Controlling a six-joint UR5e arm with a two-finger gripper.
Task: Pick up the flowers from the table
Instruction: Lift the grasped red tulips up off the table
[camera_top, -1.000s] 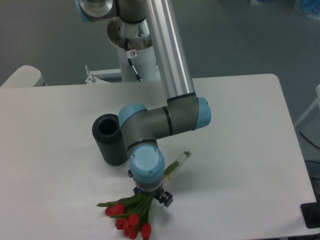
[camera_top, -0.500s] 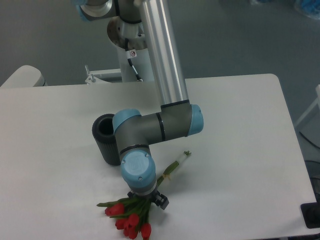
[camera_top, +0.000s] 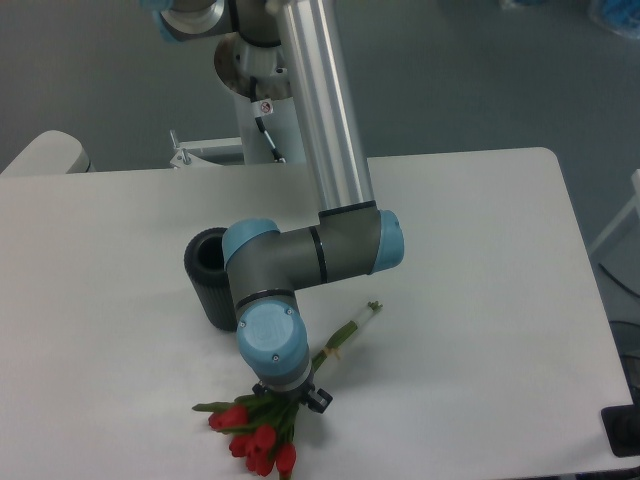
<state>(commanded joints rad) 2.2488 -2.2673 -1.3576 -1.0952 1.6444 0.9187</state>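
Observation:
The flowers (camera_top: 258, 432), red tulips with green stems, lie on the white table (camera_top: 480, 260) near its front edge, heads to the lower left and stem ends (camera_top: 362, 320) pointing up right. My gripper (camera_top: 290, 400) hangs straight down over the stems just behind the heads. Its black fingers show below the blue wrist joint (camera_top: 270, 340), closed on the stems. A small black part of it (camera_top: 318, 400) sticks out to the right.
A black ribbed cylinder (camera_top: 212, 278) stands upright on the table just left of the arm's elbow, its open end facing up. The arm's base column (camera_top: 262, 100) stands behind the table's far edge.
The wrist and gripper shifted left and slightly down over the stems across the frames. The tulip heads have moved only marginally.

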